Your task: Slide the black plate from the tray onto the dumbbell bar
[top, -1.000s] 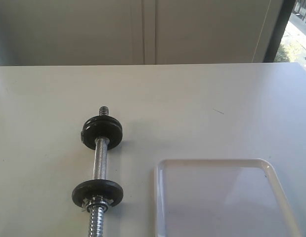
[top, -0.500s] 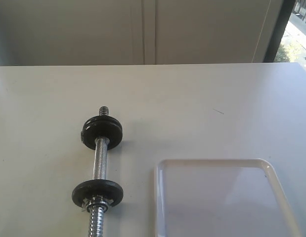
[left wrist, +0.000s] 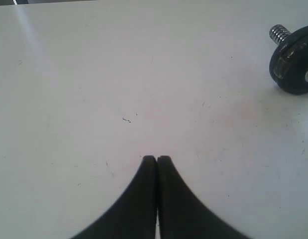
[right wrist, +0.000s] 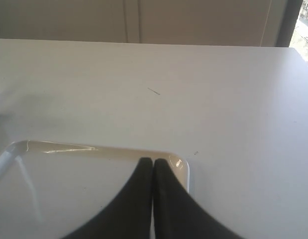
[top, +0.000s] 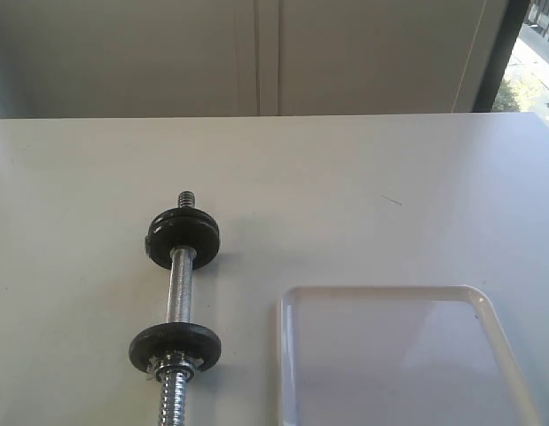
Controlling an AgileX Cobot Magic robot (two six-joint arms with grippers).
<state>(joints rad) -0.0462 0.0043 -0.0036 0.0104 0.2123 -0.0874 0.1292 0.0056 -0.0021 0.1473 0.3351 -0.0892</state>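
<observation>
The dumbbell bar (top: 180, 288) lies on the white table, left of centre, pointing away from the camera. It carries a black disc at the far end (top: 184, 235), another near the front (top: 175, 346), and a chrome nut (top: 172, 366). The glossy white tray (top: 380, 288) sits at the front right; its visible part holds nothing, and the black plate is out of view. My left gripper (left wrist: 156, 158) is shut and empty over bare table, with one disc (left wrist: 293, 64) off to the side. My right gripper (right wrist: 153, 161) is shut and empty above the tray's corner (right wrist: 179, 162). Neither gripper shows in the exterior view.
The white table (top: 363, 186) stretches back to a far edge (top: 256, 116) in front of a grey panelled wall. A window strip (top: 531, 62) shows at the far right. A small dark scratch (top: 392, 201) marks the tabletop.
</observation>
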